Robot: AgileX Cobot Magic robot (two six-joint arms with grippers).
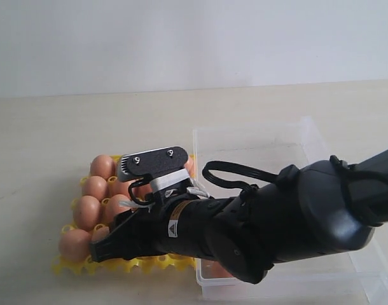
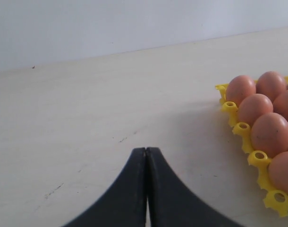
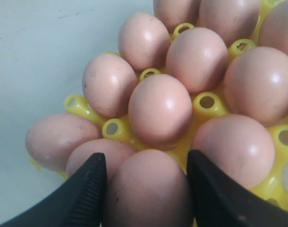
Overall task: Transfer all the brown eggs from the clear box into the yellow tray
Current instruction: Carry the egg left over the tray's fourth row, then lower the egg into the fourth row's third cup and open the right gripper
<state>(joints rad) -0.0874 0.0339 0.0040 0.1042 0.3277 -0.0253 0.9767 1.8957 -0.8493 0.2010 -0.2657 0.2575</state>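
Yellow tray (image 1: 72, 267) holds rows of brown eggs (image 3: 159, 109), w/ clear box (image 1: 257, 136) just beside it — R gripper (image 3: 146, 158) is clamped on one egg (image 3: 148, 194) low over the tray's cups. L gripper (image 2: 146, 189) is closed on nothing, over bare worktop (image 2: 87, 118) beside the tray.
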